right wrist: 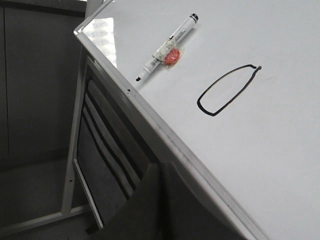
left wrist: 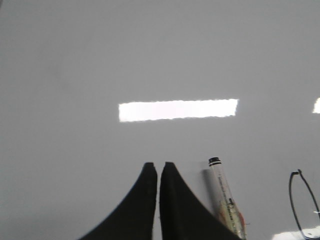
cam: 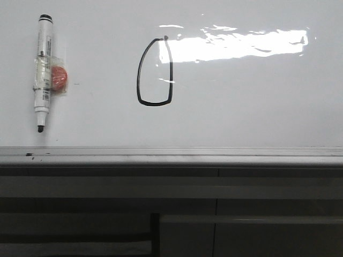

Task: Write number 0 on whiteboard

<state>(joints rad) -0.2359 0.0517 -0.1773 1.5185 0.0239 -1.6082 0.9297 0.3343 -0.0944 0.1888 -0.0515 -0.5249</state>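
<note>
The left tool, a pair of dark curved fingers, is seen pressed shut on nothing, with a white marker pen bearing a black cap end and an orange-red round piece taped to its barrel lying just beside it. The right tool is likewise shown closed and empty, set off past the board's grey metal edge. On the large glossy white whiteboard, the hand-drawn black number 0 is found as a tall narrow closed loop, well apart from the pen and touching the left end of a bright rectangular light reflection. The writing step is judged to be done, the pen having been laid on the board; little more than a withdrawal of the arms would seem to be called for. Below the board's edge, dark cabinet panels are visible.
</note>
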